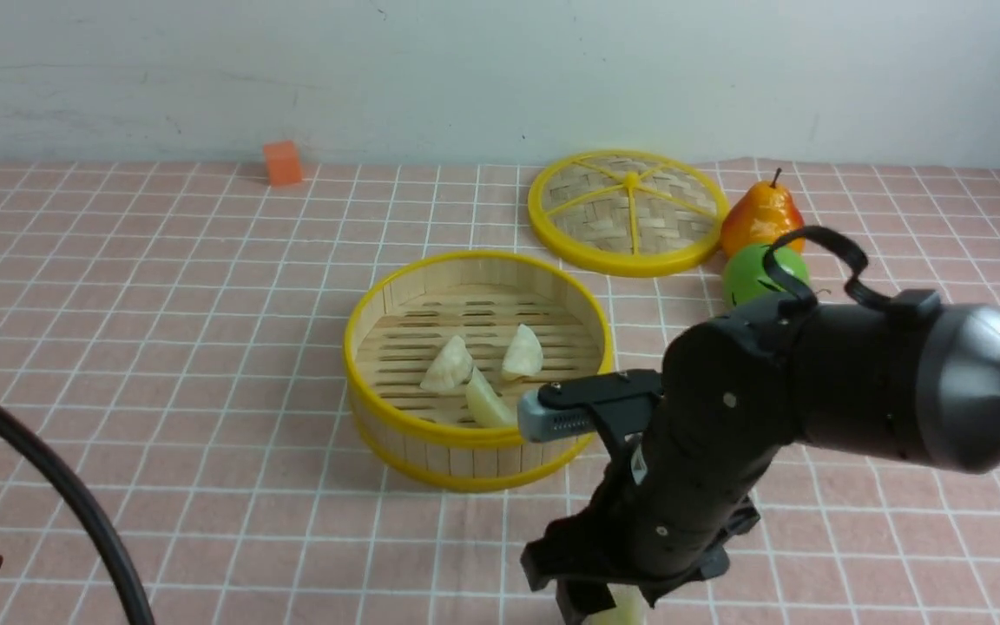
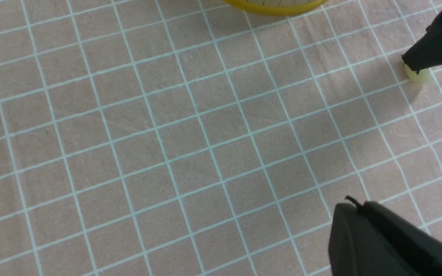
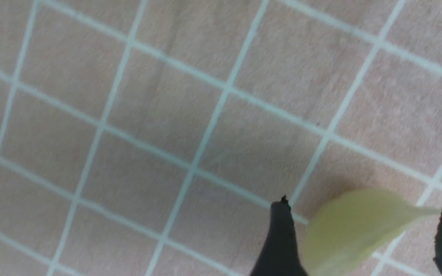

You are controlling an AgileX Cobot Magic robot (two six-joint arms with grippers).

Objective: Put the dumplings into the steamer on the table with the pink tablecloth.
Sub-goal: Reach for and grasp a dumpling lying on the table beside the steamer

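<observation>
Arm (image 1: pixel 812 391) on the right angles down; hand (image 3: pixel 366 201) straddles dumpling (image 3: pixel 343 234).

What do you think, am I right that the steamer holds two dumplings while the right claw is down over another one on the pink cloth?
Not quite. The front view shows three dumplings in the steamer, not two. The rest holds: the right claw is down over another dumpling on the pink cloth.

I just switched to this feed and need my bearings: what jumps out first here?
The right gripper, low at near right, straddles a lone dumpling on the pink tablecloth, jaws open. The steamer at mid-table holds three dumplings, with the yellow-rimmed lid lying behind it to the right.
</observation>
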